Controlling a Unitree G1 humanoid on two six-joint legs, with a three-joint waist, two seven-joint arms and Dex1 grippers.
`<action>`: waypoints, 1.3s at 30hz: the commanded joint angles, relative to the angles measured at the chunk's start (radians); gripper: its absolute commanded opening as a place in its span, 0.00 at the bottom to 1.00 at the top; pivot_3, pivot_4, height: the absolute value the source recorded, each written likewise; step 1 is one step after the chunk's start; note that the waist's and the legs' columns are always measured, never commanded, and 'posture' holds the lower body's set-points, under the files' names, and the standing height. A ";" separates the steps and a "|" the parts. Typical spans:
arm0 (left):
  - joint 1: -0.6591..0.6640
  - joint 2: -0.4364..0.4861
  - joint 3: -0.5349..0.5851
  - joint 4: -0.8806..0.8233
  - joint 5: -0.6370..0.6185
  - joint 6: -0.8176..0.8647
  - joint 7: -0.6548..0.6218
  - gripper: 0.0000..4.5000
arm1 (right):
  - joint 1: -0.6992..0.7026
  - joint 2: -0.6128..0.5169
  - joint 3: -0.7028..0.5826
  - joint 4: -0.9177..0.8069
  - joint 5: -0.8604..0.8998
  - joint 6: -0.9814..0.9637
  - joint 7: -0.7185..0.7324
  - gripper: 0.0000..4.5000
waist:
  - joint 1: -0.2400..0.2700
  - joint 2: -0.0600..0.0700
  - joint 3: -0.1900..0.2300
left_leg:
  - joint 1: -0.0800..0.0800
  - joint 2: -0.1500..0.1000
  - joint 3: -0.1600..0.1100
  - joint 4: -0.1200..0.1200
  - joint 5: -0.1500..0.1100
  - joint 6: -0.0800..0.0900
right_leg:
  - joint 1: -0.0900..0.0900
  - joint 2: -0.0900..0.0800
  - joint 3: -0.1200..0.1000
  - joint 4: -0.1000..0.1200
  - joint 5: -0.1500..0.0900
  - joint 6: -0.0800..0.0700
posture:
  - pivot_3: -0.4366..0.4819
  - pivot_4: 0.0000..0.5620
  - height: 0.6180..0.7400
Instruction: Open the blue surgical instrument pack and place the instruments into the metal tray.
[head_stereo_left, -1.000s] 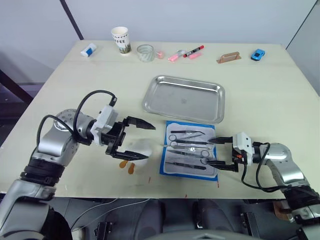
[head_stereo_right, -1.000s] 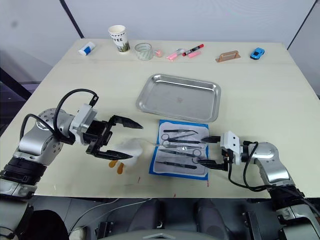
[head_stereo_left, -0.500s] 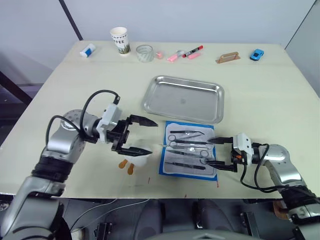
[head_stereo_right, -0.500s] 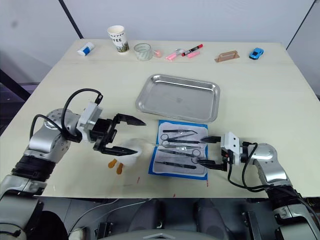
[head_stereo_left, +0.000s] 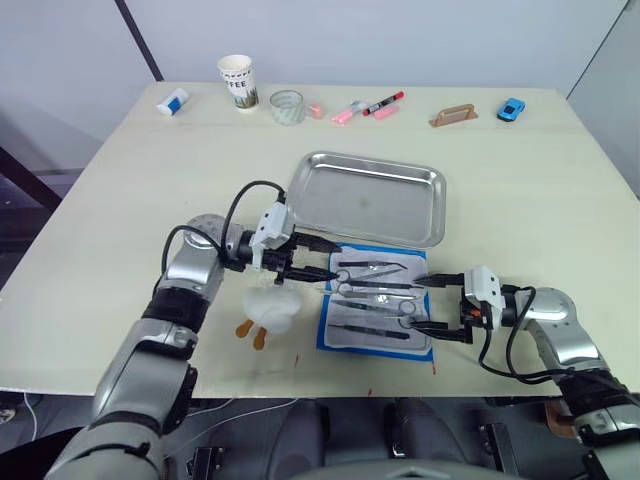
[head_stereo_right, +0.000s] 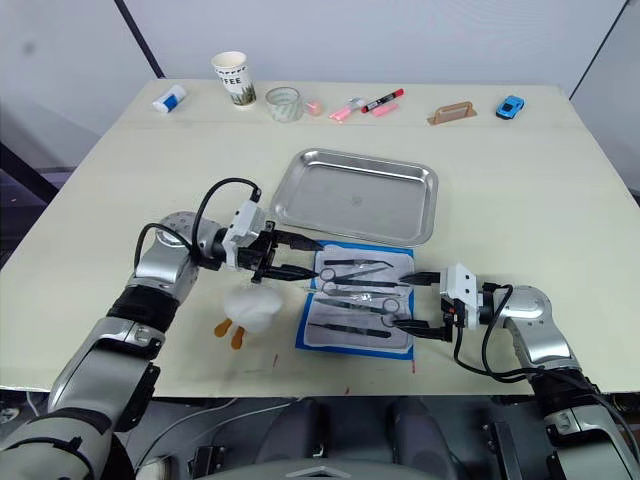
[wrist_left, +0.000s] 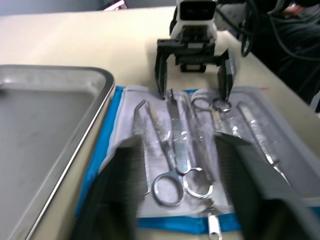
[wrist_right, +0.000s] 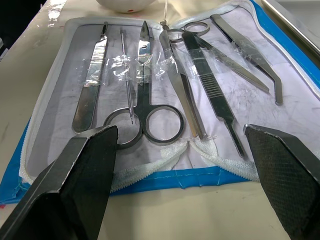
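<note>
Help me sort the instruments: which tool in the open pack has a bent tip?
The forceps at the edge of the blue surgical instrument pack nearest the metal tray. Their tip angles sideways; the scissors and other tools run straight.

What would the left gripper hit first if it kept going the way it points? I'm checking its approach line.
Most likely the instruments lying in the open blue surgical instrument pack. The left gripper, fingers open, points across the pack's near edge. Its height above them is unclear, so it might pass over.

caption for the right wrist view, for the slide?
Open right gripper poised at the edge of the unzipped blue surgical instrument pack, instruments laid out on its pale lining.
</note>
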 joint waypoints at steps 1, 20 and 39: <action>-0.044 -0.032 0.002 0.076 0.045 -0.071 -0.047 0.48 | 0.020 0.005 0.028 0.032 -0.044 0.007 -0.013 0.98 | 0.000 0.000 0.000 | 0.000 0.000 0.000 0.000 0.000 0.000 | 0.000 0.000 0.000 0.000 0.000 0.000 | 0.48 0.27 0.88; -0.158 -0.165 0.078 0.422 0.218 -0.259 0.055 0.35 | 0.025 0.016 0.035 0.034 -0.052 -0.001 -0.023 0.98 | -0.002 0.000 0.000 | 0.000 0.000 0.000 0.000 0.000 0.000 | 0.000 0.000 0.000 0.000 0.000 0.000 | 0.48 0.27 0.88; -0.172 -0.174 0.065 0.490 0.345 -0.247 0.102 0.35 | 0.037 0.020 0.036 0.028 -0.055 -0.009 -0.035 0.98 | -0.003 -0.001 -0.001 | 0.000 0.000 -0.001 0.000 0.000 0.000 | 0.000 0.000 0.000 0.000 0.000 0.000 | 0.48 0.27 0.88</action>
